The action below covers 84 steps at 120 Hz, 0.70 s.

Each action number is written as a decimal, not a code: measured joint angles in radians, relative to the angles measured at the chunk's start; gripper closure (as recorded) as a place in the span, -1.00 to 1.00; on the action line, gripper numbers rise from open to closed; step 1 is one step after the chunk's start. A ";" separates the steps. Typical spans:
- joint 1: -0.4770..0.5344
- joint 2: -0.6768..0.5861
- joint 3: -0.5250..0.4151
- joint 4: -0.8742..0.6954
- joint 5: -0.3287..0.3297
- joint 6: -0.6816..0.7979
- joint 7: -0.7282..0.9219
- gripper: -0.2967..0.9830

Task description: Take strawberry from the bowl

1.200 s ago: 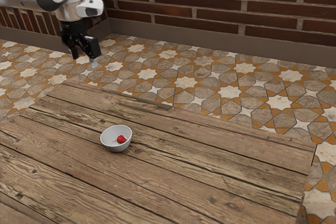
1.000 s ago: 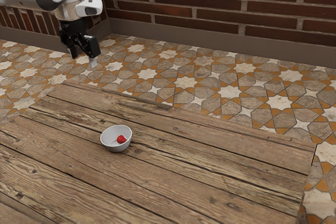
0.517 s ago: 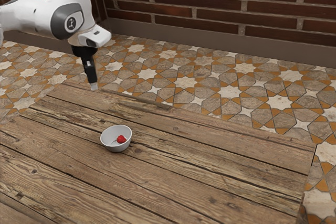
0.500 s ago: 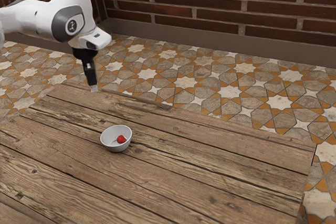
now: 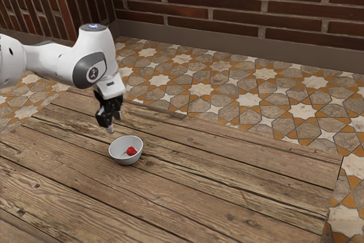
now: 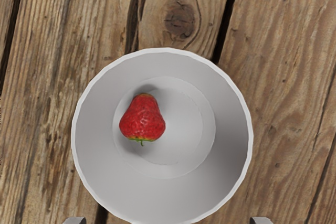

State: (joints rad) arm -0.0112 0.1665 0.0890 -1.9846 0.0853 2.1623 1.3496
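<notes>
Strawberry (image 6: 142, 121) in bowl (image 5: 123, 161), exterior view's lower left | gripper (image 5: 114, 123) open, empty, near bowl | approach nearly done; grasp, lift-out remain

Brick-walled room, tiled floor (image 5: 200, 89)

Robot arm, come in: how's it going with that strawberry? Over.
Gripper open and empty, higher than bowl. Strawberry inside, on the bottom, off-centre. Nothing covering it; only the bowl's wall around it.
</notes>
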 joint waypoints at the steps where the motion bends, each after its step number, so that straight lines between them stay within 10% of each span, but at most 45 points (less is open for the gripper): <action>1: 0.000 0.001 0.000 -0.001 0.000 0.004 0.005 -0.05; 84: 0.001 0.146 0.000 -0.019 -0.079 0.148 0.253 0.10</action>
State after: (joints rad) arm -0.0103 0.3122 0.0890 -2.0035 0.0058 2.3104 1.6030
